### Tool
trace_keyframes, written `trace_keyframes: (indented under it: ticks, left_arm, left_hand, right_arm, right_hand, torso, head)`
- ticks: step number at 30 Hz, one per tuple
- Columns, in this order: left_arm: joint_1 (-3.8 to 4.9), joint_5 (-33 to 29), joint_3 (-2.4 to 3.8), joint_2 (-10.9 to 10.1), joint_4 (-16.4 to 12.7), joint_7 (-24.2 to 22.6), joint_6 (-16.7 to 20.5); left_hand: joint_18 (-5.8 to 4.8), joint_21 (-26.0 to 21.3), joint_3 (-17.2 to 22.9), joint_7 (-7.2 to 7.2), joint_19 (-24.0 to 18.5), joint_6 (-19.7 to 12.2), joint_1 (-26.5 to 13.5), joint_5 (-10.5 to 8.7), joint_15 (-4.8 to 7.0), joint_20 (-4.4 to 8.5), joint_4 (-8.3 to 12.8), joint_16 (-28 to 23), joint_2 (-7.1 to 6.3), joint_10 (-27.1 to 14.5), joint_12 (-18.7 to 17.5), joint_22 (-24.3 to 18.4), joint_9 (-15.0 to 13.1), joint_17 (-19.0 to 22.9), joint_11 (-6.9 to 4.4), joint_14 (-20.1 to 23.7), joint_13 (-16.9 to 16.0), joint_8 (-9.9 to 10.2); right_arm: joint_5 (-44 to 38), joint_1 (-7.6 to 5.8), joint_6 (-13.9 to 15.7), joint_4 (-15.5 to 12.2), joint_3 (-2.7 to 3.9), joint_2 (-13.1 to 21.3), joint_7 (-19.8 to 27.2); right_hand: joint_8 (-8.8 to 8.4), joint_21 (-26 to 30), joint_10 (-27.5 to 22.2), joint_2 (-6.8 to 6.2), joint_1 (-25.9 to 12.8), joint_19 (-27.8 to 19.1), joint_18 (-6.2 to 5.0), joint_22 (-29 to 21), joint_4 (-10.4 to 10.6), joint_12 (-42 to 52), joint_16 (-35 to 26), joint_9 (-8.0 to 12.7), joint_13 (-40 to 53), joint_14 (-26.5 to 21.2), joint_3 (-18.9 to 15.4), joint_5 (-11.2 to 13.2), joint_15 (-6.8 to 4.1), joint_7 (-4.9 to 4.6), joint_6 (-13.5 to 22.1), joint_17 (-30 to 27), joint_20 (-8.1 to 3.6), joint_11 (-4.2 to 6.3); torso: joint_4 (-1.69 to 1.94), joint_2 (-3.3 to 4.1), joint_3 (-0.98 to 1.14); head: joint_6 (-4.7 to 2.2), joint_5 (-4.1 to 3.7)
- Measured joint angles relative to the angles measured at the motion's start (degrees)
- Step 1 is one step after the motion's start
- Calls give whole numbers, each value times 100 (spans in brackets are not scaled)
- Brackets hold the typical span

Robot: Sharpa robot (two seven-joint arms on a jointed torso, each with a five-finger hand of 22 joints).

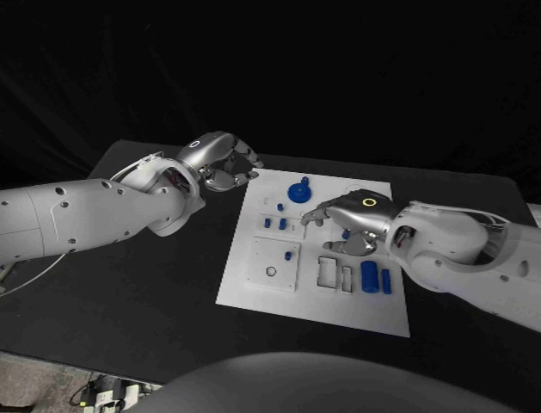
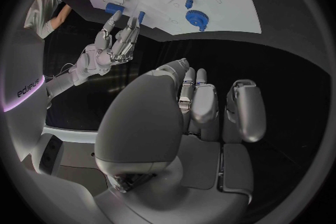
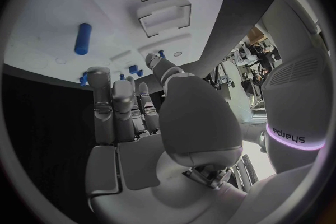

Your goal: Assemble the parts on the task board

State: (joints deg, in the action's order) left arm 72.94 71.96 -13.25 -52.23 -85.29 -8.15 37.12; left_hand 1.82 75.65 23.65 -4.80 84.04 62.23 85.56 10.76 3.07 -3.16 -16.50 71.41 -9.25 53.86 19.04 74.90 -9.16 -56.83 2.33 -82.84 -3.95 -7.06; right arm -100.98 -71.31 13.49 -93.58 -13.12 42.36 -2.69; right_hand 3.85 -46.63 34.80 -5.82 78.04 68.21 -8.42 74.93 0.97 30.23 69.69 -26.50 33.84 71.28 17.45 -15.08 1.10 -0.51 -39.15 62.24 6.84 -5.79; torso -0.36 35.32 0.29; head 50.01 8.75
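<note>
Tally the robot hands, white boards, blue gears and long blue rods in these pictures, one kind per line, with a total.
Hands: 2, the left hand and the right hand
White board: 1
Blue gear: 1
Blue rods: 2, the thick rod and the thin rod
Total: 6

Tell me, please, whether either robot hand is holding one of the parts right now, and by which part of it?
Nothing is held. The left robot hand hangs beside the task board with nothing in its fingers; the right robot hand hovers over the board, also holding nothing.
</note>
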Motion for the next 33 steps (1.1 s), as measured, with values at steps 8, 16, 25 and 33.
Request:
trace_keyframes:
  ticks: [8,16,25,33]
  left_arm:
    - [-5,0,0,36,28,-2,-8]
    - [-19,-4,0,107,43,-52,-5]
    - [-29,-21,0,135,53,-181,9]
    - [-33,-31,0,116,44,-258,15]
  left_hand:
    - [1,-32,0,0,0,0,6,0,-20,0,0,-21,6,0,0,0,0,1,0,20,6,0]
    - [0,-3,0,0,0,0,44,22,-20,0,0,25,44,51,0,5,0,-117,50,20,-5,0]
    - [0,13,0,0,0,0,67,61,-20,0,0,48,67,83,26,4,-6,-156,42,20,-10,0]
    - [1,13,0,-21,0,22,67,67,-20,0,0,48,67,123,49,4,-15,-162,42,20,-15,0]
  right_arm:
    - [414,-362,546,-283,9,756,49]
    - [443,-382,628,-180,0,996,-56]
    - [417,-178,609,43,-6,981,-152]
    - [427,59,549,312,-5,758,-171]
  right_hand:
    - [17,-250,389,-33,-57,236,0,-1,309,121,140,273,-153,181,-165,401,-20,-68,-113,135,-6,5]
    - [34,-1099,1046,-29,-107,739,140,-1,537,426,545,452,-146,597,-329,571,-120,-185,-231,573,-61,136]
    - [234,-1159,1006,-65,-71,807,228,-1,585,494,523,456,-68,626,-297,201,-160,-373,-693,520,-105,163]
    - [346,-1127,878,-77,-59,751,227,-2,597,426,512,396,-75,565,-262,-23,-140,-424,-916,481,-100,118]
  torso:
    - [-4,-6,-1]
    - [-1,-1,-2]
    - [3,4,1]
    - [7,5,5]
  head:
    - [0,-79]
    - [0,-202]
    - [0,-305]
    - [0,-310]
